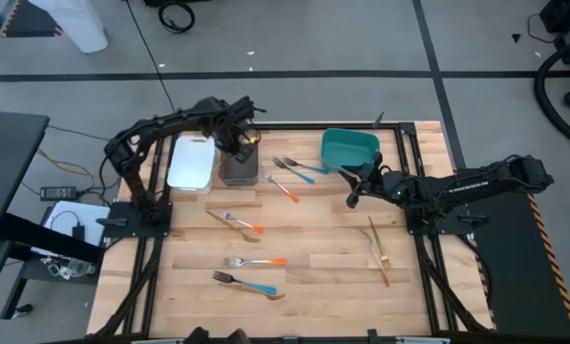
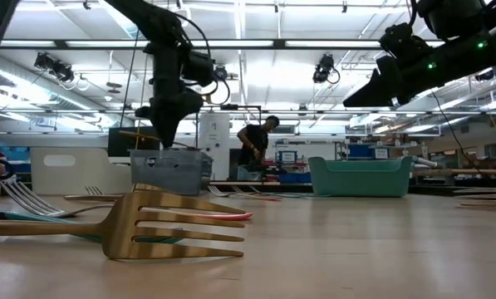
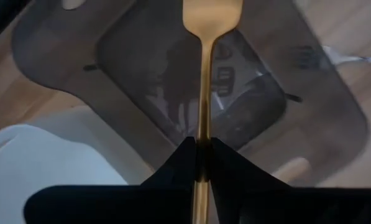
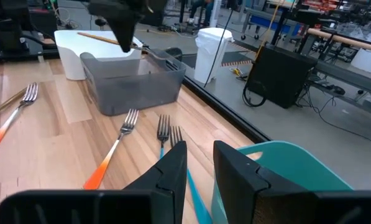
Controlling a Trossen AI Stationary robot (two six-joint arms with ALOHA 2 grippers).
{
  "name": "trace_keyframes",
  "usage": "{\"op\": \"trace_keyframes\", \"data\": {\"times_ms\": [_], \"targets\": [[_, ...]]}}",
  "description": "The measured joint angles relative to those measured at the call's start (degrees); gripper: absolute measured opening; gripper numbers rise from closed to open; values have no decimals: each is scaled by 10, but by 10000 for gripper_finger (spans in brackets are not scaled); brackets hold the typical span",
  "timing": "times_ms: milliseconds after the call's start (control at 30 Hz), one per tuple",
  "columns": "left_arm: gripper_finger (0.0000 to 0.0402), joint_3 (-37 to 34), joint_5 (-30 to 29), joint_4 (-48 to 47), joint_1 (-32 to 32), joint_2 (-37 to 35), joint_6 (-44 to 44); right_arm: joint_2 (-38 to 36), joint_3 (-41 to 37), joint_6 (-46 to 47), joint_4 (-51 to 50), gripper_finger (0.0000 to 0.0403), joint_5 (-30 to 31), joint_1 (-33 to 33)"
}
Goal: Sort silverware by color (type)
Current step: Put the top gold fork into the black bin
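Note:
My left gripper (image 1: 249,141) points down over the grey bin (image 1: 239,172), shut on a slim tan-gold utensil (image 3: 204,81). The white bin (image 1: 191,162) stands beside the grey one, on its left. My right gripper (image 1: 354,191) hovers open above the table next to the teal bin (image 1: 349,148), with nothing between its fingers (image 4: 173,168). Forks with orange handles (image 1: 285,188) and blue handles (image 1: 302,171) lie flat on the wood between the bins. More forks (image 1: 256,261) lie nearer the front. Two tan utensils (image 1: 378,250) lie at the right. My left gripper pinches the utensil's thin shaft (image 3: 202,134) between its two fingers, which come from above and lie across it. The utensil's broad end (image 3: 211,15) sticks out past the fingers. It hangs about level, clear of the grey bin (image 4: 132,87) below it.
A gold fork (image 2: 177,224) lies close to the table's near edge. Two more forks, one orange (image 1: 239,223) and one blue (image 1: 249,284), lie on the near half of the table. A person (image 2: 254,145) stands in the room far behind the table.

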Motion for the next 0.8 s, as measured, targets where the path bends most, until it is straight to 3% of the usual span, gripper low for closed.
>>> {"op": "trace_keyframes", "data": {"times_ms": [567,800], "targets": [[37,42,23,-15,5,86,-18,0,0,-2,4,91,-14,0],[82,42,17,12,3,87,-18,0,0,-5,4,91,-15,0]]}}
